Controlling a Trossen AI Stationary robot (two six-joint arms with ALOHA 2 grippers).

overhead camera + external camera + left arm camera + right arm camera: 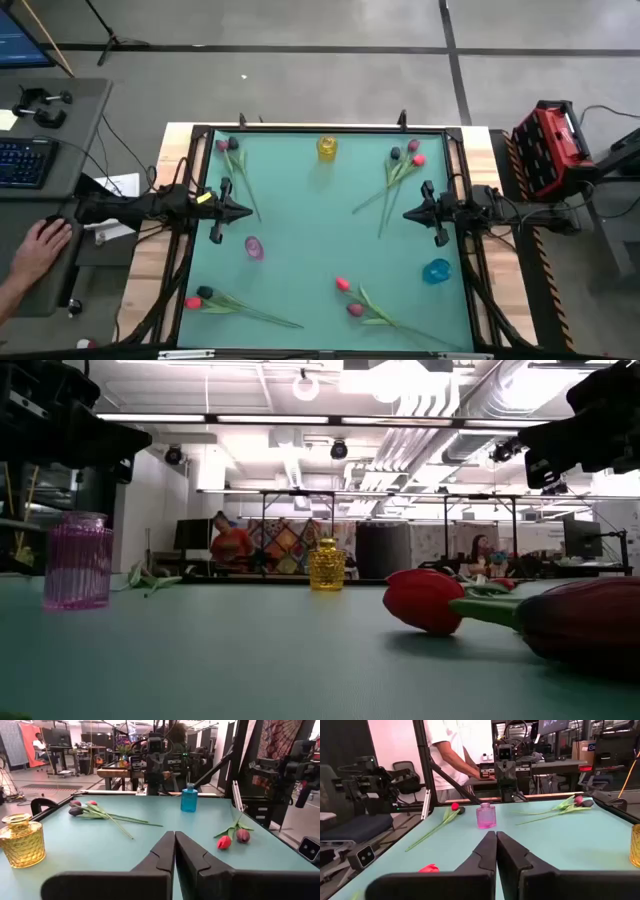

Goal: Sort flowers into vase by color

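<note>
Taking the overhead view as a clock face over the teal table (330, 230), two tulips (350, 297) lie at five o'clock near the front edge, their stems running toward the corner. At seven o'clock another pair of tulips (200, 298) lies with red and dark heads at the left rim. A pink vase (254, 247) stands left of centre, at about eight o'clock. A blue vase (436, 270) stands at four o'clock.

The left gripper (246, 211) waits at nine o'clock, its fingers (162, 855) pressed together, holding nothing. The right gripper (408, 213) waits at three o'clock, its fingers (487, 852) likewise closed and empty.

Farther back, tulips (232, 146) lie at eleven o'clock and three more tulips (407, 155) at one o'clock. A yellow vase (327, 148) stands at twelve by the far edge. No flower is in any vase.
</note>
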